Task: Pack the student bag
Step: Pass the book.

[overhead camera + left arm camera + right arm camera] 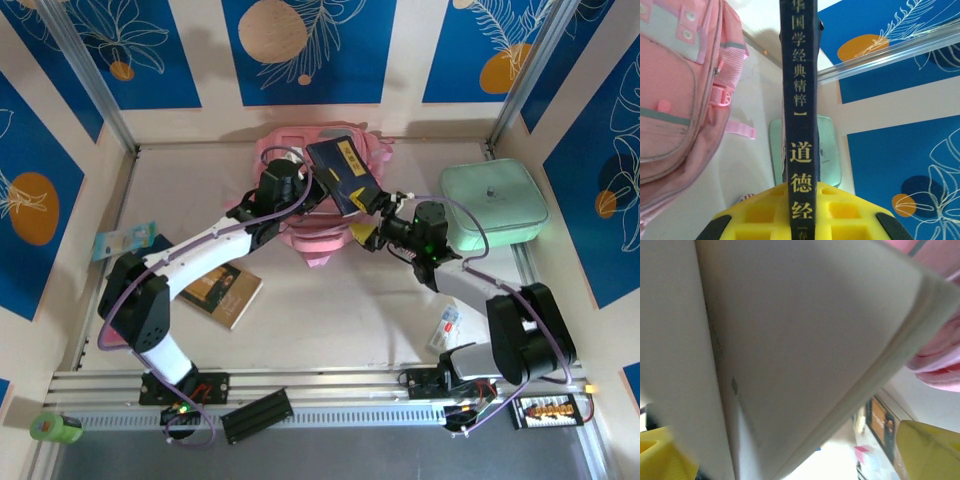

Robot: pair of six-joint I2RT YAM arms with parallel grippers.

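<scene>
Though lifted clear of the table, not yet packed: dark blue book clenched at its spine by the left gripper, above the student bag at the middle of the far edge. Right gripper released, yellow fingers spread wide either side of the book. Judged step: passing the book from the left gripper to the right. Next, probably: closing the right gripper on the book and letting go with the left. Book stiff, flat, gold-lettered; bag soft, slumped pink fabric with mesh and plastic buckle.
</scene>
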